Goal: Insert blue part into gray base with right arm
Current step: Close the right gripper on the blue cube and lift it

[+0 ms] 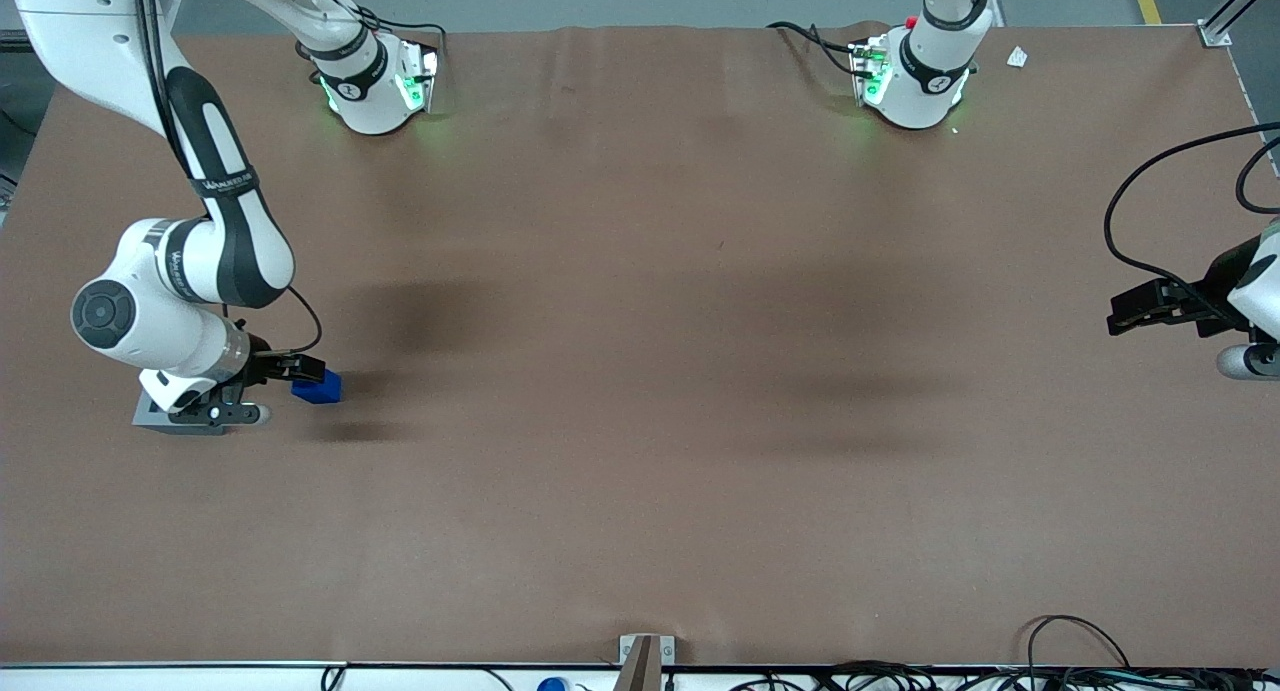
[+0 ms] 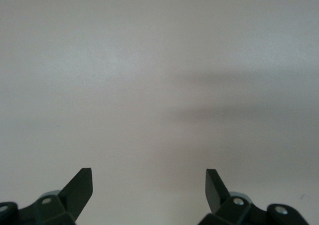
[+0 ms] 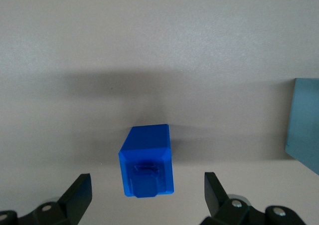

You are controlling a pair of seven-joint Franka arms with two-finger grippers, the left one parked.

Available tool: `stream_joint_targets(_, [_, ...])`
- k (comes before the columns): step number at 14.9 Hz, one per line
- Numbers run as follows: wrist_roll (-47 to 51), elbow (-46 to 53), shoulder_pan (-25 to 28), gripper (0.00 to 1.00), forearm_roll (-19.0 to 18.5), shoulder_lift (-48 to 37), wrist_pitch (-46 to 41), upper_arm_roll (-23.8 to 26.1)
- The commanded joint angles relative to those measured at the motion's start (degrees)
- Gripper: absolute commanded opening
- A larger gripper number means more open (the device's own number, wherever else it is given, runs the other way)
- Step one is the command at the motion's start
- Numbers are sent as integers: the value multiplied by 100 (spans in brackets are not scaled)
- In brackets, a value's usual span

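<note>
- Jaws stand wide apart with nothing between them gripped: in the right wrist view the two black fingertips (image 3: 79,187) flank the blue part (image 3: 146,161) with clear gaps on both sides, so the gripper (image 3: 147,185) holds nothing.
- In the front view the gripper (image 1: 290,371) hangs low over the table (image 1: 640,371) at the working arm's end, right at the blue part (image 1: 317,387), which sits on the brown surface.
- Just beside it, mostly hidden under the right arm (image 1: 170,291), lies the gray base (image 1: 150,416); only a corner and an edge show. The same base shows as a flat pale face (image 3: 304,120) in the right wrist view, near the blue part but apart from it.
- Judging by look, the blue part is a small rigid plastic block, light and hard, with flat smooth sides and crisp edges; a smaller raised stud shows on the face turned toward the wrist camera.
- Smooth plastic may slip, so a firm, centred pinch on two opposite flat sides seems best, leaving the end that must enter the recess free.
- Being stiff, it probably will not give if misaligned; a skewed entry could jam against the base's rim.
- Table covering looks matte, brown and slightly creased, offering modest friction.
</note>
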Motion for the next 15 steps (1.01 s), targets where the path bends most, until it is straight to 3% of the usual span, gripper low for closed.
stream_joint_targets(1, [50,-10,74,99,73,128,115,-10])
stream_joint_targets(8, [50,-19,92,89,73,348,265,-10])
stream_joint_targets(11, [50,-10,92,74,73,365,265,-10])
stream_joint_targets(15, [50,-10,74,46,73,366,248,-10])
